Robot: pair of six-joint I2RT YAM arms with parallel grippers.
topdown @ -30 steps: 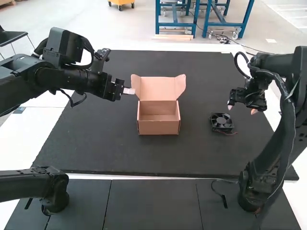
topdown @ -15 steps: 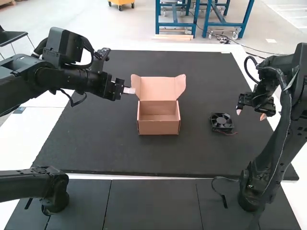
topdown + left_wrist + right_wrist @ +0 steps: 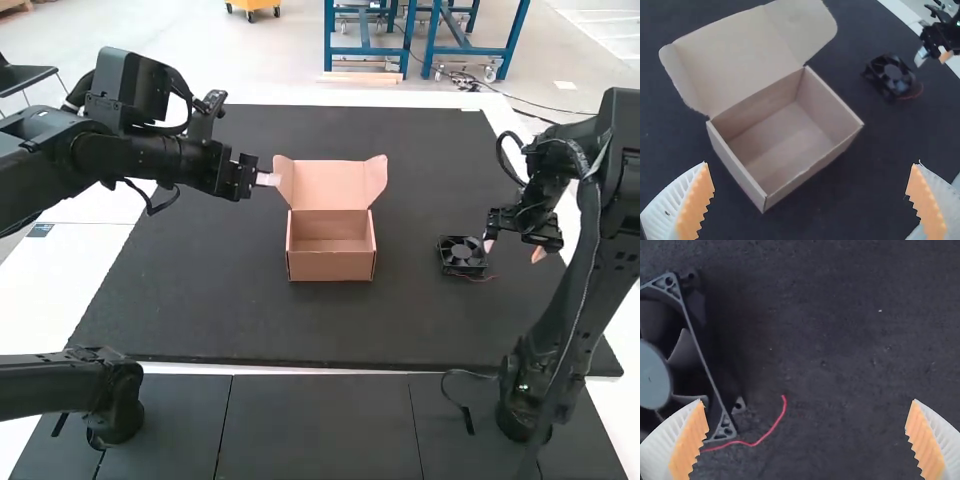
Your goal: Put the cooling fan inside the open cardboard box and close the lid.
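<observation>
The small black square cooling fan (image 3: 463,254) lies flat on the black mat (image 3: 200,280), a little way to the right of the open brown cardboard box (image 3: 330,245). It is not in the box yet.

What could go wrong? The right pincer (image 3: 512,247) could come down in the wrong spot. One white finger hangs over the edge of the fan that is far from the box. The other finger hangs over bare mat, even farther from the box. If the pincer drops here, that first finger may bump the fan's frame and push it away. It might also grab only a corner, and the fan could slip out. The thin red wire (image 3: 771,427) could get caught too.

The right pincer is spread wide and holds nothing. Most of the fan sits on its box side, not between its fingers.

The left pincer (image 3: 262,184) is spread wide too, by the left end of the box's raised lid.
</observation>
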